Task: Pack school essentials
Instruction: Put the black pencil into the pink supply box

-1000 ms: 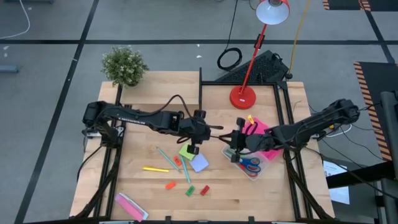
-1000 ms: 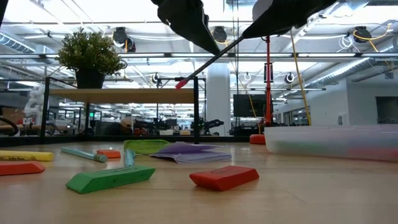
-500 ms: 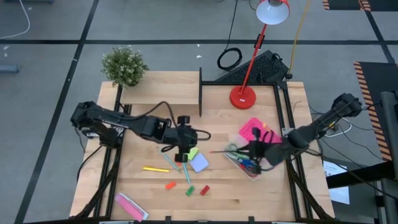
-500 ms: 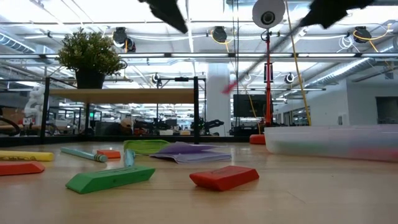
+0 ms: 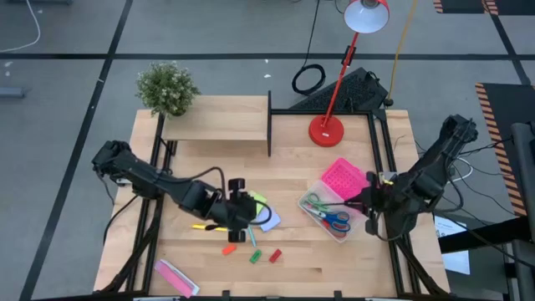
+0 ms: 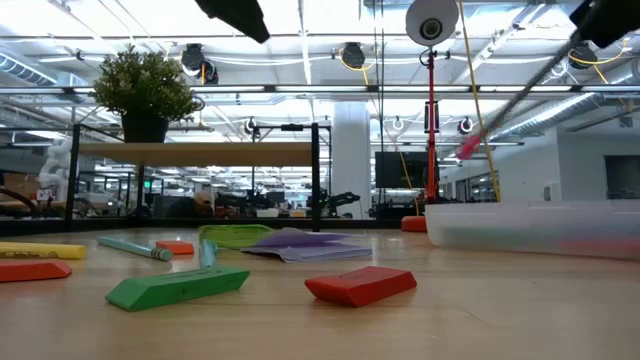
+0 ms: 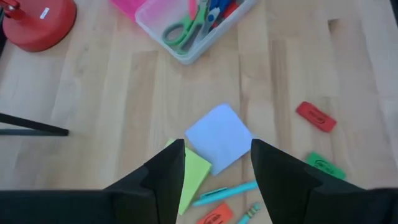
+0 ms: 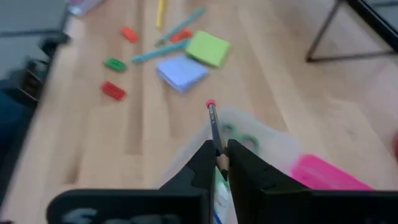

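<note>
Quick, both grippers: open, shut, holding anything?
Left gripper: open, empty, above the sticky notes.
Right gripper: shut on a pencil, over the clear box.

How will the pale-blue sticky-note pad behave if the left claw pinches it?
Probably light and slightly floppy: the pale-blue sticky-note pad lies thin and flat. It touches the green pad, which may shift too. Its low edges look hard to catch.

Red lamp (image 5: 327, 130), plant (image 5: 167, 89), perhaps artificial
</note>
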Controlling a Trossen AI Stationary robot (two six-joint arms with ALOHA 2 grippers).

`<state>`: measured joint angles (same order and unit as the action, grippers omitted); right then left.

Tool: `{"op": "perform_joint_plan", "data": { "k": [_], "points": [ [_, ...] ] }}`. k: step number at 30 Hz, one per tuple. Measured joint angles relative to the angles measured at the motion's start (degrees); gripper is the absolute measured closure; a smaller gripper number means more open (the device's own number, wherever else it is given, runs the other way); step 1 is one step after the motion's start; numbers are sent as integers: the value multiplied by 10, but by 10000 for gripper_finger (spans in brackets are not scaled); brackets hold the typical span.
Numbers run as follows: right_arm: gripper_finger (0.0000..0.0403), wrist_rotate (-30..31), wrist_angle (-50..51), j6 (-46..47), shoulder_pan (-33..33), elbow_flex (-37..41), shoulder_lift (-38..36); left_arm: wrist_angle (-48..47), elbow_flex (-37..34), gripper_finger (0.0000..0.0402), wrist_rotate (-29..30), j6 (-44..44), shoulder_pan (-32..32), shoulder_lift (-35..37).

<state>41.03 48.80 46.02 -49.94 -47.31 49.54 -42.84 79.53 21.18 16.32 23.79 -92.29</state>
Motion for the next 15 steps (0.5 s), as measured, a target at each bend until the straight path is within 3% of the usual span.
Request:
{"op": "perform_joint_plan", "data": {
  "k": [5, 15],
  "points": [
    [381, 11, 14, 40, -1, 35, 1, 3, 0, 215, 19, 9, 26, 0],
    [380, 38, -99, 26, 15, 117, 1, 26, 0, 215, 25, -10, 22, 0]
  ]
}}
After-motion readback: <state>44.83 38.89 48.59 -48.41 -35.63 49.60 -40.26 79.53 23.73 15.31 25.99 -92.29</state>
